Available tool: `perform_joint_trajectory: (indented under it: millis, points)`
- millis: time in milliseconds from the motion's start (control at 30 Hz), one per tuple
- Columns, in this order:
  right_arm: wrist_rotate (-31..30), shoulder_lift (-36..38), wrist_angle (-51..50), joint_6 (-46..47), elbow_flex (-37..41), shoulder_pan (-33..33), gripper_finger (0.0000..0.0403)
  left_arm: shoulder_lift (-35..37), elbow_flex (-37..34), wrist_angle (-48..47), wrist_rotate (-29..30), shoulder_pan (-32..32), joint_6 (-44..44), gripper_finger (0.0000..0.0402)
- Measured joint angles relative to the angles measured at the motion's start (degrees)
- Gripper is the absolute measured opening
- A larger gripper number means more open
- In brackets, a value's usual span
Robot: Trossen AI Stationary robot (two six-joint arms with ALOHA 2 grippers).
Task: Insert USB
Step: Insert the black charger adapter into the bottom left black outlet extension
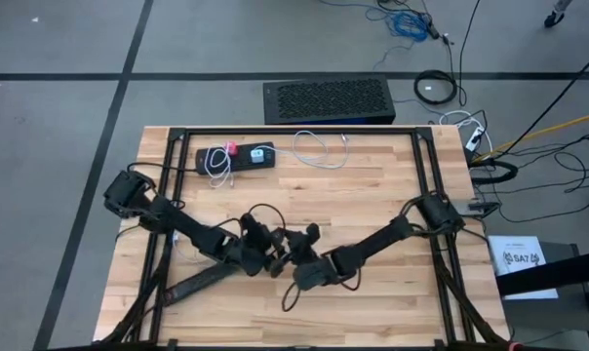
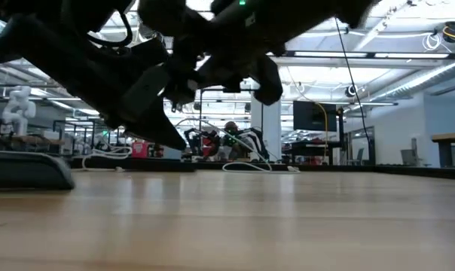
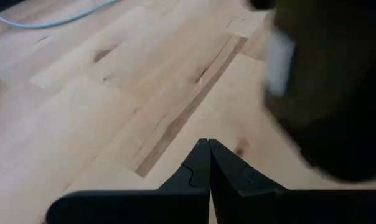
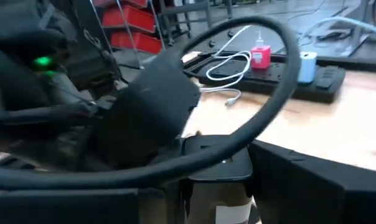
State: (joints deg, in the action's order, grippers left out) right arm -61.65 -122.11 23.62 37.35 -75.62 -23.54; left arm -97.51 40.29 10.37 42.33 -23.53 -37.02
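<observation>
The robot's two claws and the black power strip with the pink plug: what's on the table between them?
Only bare wood, seen from the high view. The white cable lies beside the power strip, away from the grippers.

Wood table [image 1: 373, 195] smooth; fingers [image 3: 194, 177] matt plastic.

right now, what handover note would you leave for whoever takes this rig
Left gripper: shut, empty, over bare wood at the table's near middle.
Right gripper: right beside it, jaws partly apart; whether it holds anything is unclear.
Power strip with pink plug and a white cable lie at the far edge, untouched.
Done: no insertion visible.
Left: find the USB plug, carry it to its port, insert it.
</observation>
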Motion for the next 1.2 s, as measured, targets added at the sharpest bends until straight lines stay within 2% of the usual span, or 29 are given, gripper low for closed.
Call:
perform_joint_trajectory:
  millis: [167,267,367,467,533,700,800,967,1067,1200]
  points:
    - [-2.7,0.1,-7.2,-1.3,-3.1,0.2,0.0115,2.0,0.1,-3.1,0.4,-1.2,1.5,0.0001]
    - [-3.1,2.1,-11.9,0.6,-3.1,-0.2,0.0115,5.5,0.1,-9.3,0.4,-2.6,1.2,0.0001]
    - [-3.5,3.3,-16.0,2.8,-3.1,-0.8,0.0115,12.0,0.1,-18.7,-1.1,-5.0,-1.1,0.0001]
    - [-3.8,3.4,-17.5,4.4,-3.1,-1.6,0.0115,19.7,0.2,-30.1,-6.8,-8.6,-5.9,0.0001]
    - [-3.7,3.4,-17.9,5.7,-3.1,-2.1,0.0115,24.6,0.2,-36.6,-13.2,-12.2,-10.0,0.0001]
    - [-3.1,3.4,-18.1,6.4,-3.1,-3.4,0.0115,31.6,0.2,-46.1,-26.0,-23.9,-22.7,0.0001]
    - [-2.9,3.4,-18.1,6.7,-3.1,-3.9,0.0115,31.2,0.2,-47.2,-31.1,-31.4,-29.7,0.0001]
    - [-2.8,3.4,-17.8,7.2,-3.1,-4.4,0.0115,26.0,0.2,-47.7,-34.4,-41.3,-40.9,0.0001]
    - [-2.7,3.4,-17.8,7.1,-3.1,-4.5,0.0115,21.8,0.2,-48.0,-34.8,-45.1,-45.9,0.0001]
    - [-2.6,3.4,-17.8,7.1,-3.1,-4.6,0.0115,16.3,0.3,-47.2,-34.1,-47.1,-48.2,0.0001]
